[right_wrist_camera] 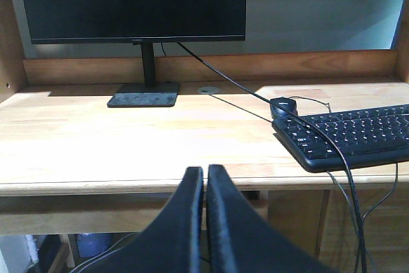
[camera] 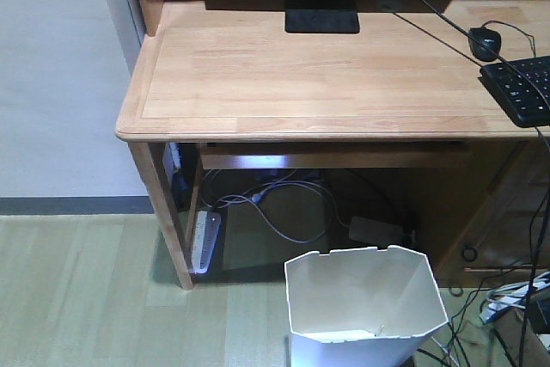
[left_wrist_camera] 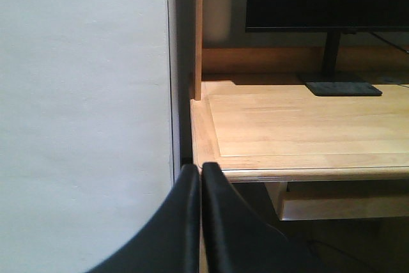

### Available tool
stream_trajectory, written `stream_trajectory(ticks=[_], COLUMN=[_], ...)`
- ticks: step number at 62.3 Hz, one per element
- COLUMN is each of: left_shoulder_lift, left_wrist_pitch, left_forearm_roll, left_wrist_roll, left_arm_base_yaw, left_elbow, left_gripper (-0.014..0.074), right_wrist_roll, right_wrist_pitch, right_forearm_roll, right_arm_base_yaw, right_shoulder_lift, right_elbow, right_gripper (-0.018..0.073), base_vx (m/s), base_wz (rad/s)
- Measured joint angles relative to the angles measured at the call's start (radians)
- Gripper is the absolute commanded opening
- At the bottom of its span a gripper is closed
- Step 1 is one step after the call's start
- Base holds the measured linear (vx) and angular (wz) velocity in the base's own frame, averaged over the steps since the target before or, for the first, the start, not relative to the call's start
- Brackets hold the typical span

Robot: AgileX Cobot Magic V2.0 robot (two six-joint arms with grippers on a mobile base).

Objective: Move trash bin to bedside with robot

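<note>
The left claw (left_wrist_camera: 200, 174), pressed together and empty, is seen before the left corner of the desk (left_wrist_camera: 300, 126). The right claw (right_wrist_camera: 204, 174), likewise pressed together and empty, is seen before the desk's front edge, with the monitor (right_wrist_camera: 131, 1) at 11 o'clock and the keyboard (right_wrist_camera: 351, 135) at 3 o'clock. The trash bin (camera: 344, 294) is shown upright on the floor (camera: 86, 298), at 5 o'clock in the front view, just before the desk.
</note>
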Motion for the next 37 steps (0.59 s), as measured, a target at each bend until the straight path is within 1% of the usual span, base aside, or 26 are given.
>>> stream_trajectory(ticks=[37], left_shoulder_lift=[0.0], left_wrist_pitch=[0.0], left_forearm_roll=[0.0], left_wrist_roll=[0.0], left_arm_base_yaw=[0.0], left_elbow=[0.0], left_gripper=[-0.0006], right_wrist_roll=[0.0], right_wrist_pitch=[0.0], right_forearm_roll=[0.0], right_arm_base_yaw=[0.0], right_shoulder_lift=[0.0], right_elbow=[0.0], right_gripper=[-0.001], base_vx=[0.0], base_wz=[0.0])
